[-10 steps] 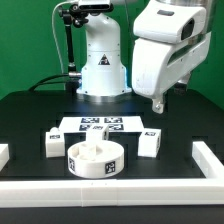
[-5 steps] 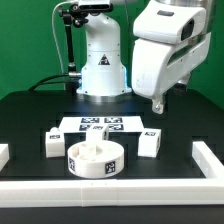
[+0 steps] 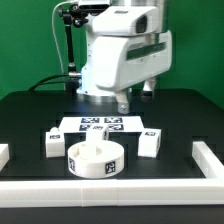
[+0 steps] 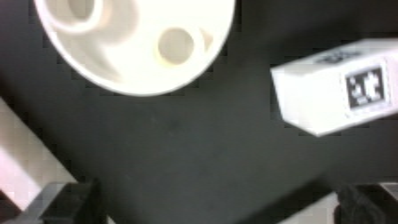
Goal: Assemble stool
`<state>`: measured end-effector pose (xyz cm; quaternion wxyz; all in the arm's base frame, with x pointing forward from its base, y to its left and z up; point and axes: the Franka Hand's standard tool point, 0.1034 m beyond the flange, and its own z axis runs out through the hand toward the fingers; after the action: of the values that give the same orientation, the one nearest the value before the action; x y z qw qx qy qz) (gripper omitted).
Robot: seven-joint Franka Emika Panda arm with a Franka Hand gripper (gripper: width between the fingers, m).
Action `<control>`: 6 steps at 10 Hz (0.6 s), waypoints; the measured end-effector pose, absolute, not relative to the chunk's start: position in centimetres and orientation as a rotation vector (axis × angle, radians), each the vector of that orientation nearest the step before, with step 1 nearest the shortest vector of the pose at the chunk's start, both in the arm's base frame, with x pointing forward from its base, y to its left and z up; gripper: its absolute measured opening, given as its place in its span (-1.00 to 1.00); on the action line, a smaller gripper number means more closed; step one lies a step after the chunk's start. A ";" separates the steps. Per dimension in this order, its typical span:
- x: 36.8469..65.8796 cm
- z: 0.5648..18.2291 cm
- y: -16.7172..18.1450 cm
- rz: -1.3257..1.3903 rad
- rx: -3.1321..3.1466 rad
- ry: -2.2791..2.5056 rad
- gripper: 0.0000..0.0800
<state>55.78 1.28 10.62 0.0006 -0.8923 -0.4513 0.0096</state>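
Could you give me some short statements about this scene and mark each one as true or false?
1. The round seat lies on the black table. True.
2. The hand holds a leg. False: its fingers are apart with nothing between them.
3. In the exterior view, a first leg lies left of the seat and a second leg right of it. True.
4. The seat rests on the marker board. False: it lies on the table, nearer the camera than the board.

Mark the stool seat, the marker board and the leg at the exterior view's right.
stool seat (image 3: 97,166): exterior view, front wall.
marker board (image 3: 100,125): exterior view, middle.
stool leg (image 3: 150,146): exterior view, front face.
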 end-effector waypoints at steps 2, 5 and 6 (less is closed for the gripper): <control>55.7 10.4 0.7 0.036 -2.803 -1.412 0.62; 55.7 10.0 0.4 0.030 -2.795 -1.430 0.62; 55.3 8.9 -0.6 0.032 -2.798 -1.427 0.62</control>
<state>55.32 -0.63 8.94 0.0002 -0.8907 -0.4544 0.0100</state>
